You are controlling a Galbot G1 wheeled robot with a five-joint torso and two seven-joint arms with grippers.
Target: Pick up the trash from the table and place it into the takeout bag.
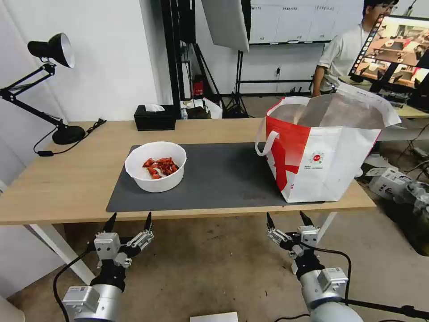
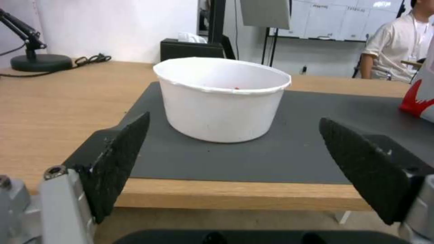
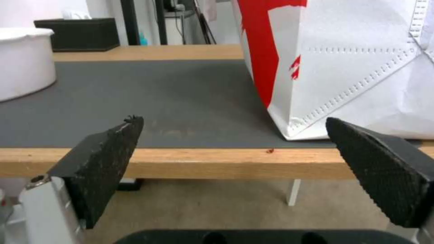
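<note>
A black desk lamp [image 1: 53, 85] stands at the far left corner of the light-wood bench [image 1: 67, 179], its cord trailing beside the base. On the left part of the dark grey mat [image 1: 223, 179] sits the white round bowl [image 1: 155, 166], plain-sided with a thin rolled rim, holding a small heap of red shellfish scraps [image 1: 161, 167] on its bottom. Behind it, at the bench's back edge, is a black tissue box [image 1: 155, 118] with a white tissue poking out. On the right end of the mat stands the takeout bag [image 1: 321, 147], upright and gaping open, red and white outside with a silver foil lining, a white strap handle hanging on its left side and a small round logo on the white panel facing the robot. Below the bench's near edge, the left claw [image 1: 128, 222] hangs in front of the bowl, its two black fingers spread wide, holding and touching nothing. The right claw [image 1: 287, 220] hangs below the edge in front of the bag's near corner, likewise spread wide and empty, clear of the bench.
</note>
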